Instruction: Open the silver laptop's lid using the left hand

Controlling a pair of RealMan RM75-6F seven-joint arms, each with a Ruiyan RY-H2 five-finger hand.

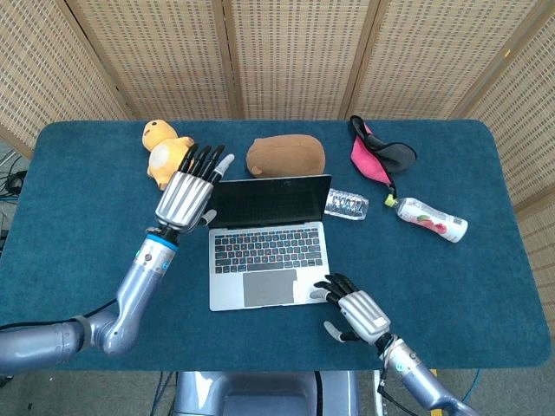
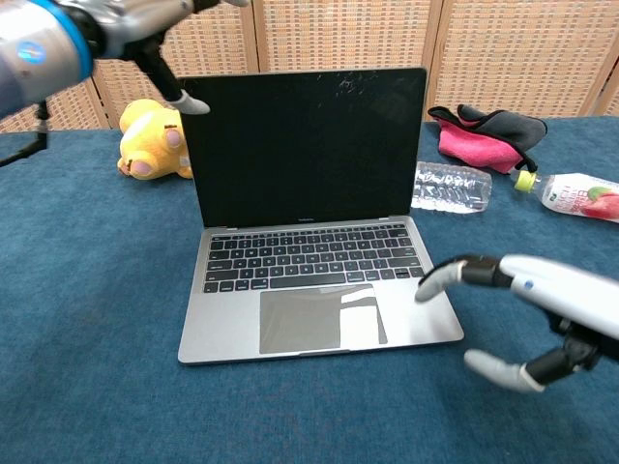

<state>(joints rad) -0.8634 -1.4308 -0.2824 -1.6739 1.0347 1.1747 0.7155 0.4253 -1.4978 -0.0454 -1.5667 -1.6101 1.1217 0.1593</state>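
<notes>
beside laptop lid, left hand hovers, fingers spread.

I see both pictures bright and evenly lit, with soft light from above and only faint shadows on the blue table. The head view looks sharp. In the chest view my left hand is smeared with blur, and a pale patch of glare sits on the laptop by its touchpad.
</notes>
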